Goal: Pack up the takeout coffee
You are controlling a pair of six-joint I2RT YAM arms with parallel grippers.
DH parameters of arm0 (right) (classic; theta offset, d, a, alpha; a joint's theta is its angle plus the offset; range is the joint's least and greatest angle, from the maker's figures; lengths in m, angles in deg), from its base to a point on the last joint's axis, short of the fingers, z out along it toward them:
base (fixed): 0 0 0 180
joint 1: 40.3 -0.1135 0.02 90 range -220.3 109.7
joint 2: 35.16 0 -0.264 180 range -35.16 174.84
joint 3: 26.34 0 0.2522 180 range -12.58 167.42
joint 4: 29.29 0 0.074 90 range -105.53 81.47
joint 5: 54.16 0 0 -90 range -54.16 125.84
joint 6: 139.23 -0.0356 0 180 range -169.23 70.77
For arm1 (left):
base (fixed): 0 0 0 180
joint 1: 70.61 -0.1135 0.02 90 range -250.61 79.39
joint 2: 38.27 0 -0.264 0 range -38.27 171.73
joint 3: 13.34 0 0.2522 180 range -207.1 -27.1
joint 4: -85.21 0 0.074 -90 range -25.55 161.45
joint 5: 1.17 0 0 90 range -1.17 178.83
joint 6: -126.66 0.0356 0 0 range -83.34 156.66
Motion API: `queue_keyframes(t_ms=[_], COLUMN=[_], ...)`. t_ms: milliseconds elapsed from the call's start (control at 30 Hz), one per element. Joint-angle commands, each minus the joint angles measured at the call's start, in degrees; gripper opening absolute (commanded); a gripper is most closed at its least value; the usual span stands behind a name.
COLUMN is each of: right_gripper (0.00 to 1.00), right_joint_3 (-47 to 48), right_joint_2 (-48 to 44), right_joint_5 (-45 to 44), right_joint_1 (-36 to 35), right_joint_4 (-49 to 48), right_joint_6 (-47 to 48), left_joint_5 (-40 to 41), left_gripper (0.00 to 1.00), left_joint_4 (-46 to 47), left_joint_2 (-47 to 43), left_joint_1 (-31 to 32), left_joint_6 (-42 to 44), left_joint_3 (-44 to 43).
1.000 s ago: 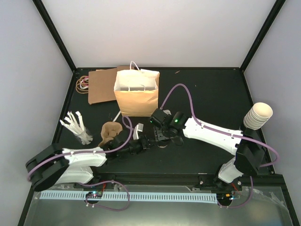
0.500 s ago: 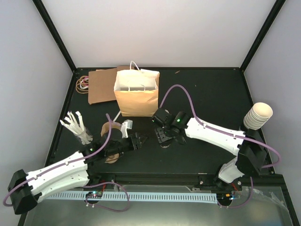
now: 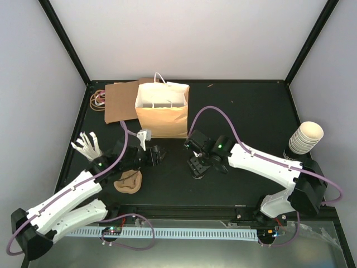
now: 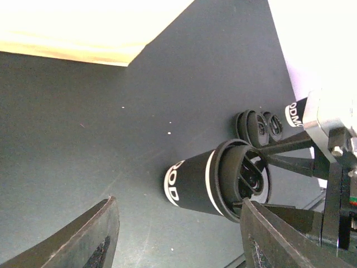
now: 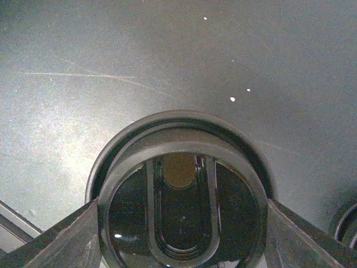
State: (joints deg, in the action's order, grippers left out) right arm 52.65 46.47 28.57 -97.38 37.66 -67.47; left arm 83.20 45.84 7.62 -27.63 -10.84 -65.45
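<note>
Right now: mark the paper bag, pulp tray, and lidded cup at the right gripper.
paper bag [image 3: 162,118]: top external view, front face.
pulp tray [image 3: 129,181]: top external view, middle of its top.
lidded cup [image 4: 192,180]: left wrist view, dark side wall.

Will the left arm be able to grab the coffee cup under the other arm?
Probably not yet. The left end effector is open and faces the coffee cup across the table, but the right end effector is closed around its lid.
</note>
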Motion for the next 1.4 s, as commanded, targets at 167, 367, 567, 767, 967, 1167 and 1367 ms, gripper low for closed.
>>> queue_keyframes(t_ms=[167,367,567,767,967,1167,1367], right_gripper=[0.63,0.63,0.63,0.63,0.62,0.61,0.60], right_joint_3=[-1.20,-2.20,-3.32,-3.56,-3.86,-4.96,-5.55], right_joint_2=[-5.38,-9.37,-12.77,-15.25,-18.21,-21.34,-22.64], right_joint_5=[-2.50,-4.42,-5.11,-6.51,-7.90,-9.91,-10.69], right_joint_1=[0.22,0.21,0.21,0.21,0.23,0.30,0.30], right_joint_4=[-0.55,-1.76,-2.67,-2.41,-2.38,-2.56,-2.58], right_joint_6=[2.91,2.99,3.17,3.12,2.70,2.24,1.94], left_joint_5=[1.25,4.02,4.05,2.58,4.59,4.49,3.15], left_gripper=[0.65,0.67,0.76,0.79,0.78,0.73,0.45], left_joint_4=[-17.18,-25.67,-29.93,-32.34,-34.87,-36.83,-42.37], left_joint_2=[1.87,7.86,16.78,30.12,40.22,47.03,51.72], left_joint_1=[-9.51,-17.18,-25.43,-28.23,-28.81,-29.09,-29.10], left_joint_6=[14.02,21.85,26.64,29.57,30.73,31.06,30.62], left_joint_3=[-16.10,-30.98,-41.71,-51.23,-60.12,-64.46,-68.88])
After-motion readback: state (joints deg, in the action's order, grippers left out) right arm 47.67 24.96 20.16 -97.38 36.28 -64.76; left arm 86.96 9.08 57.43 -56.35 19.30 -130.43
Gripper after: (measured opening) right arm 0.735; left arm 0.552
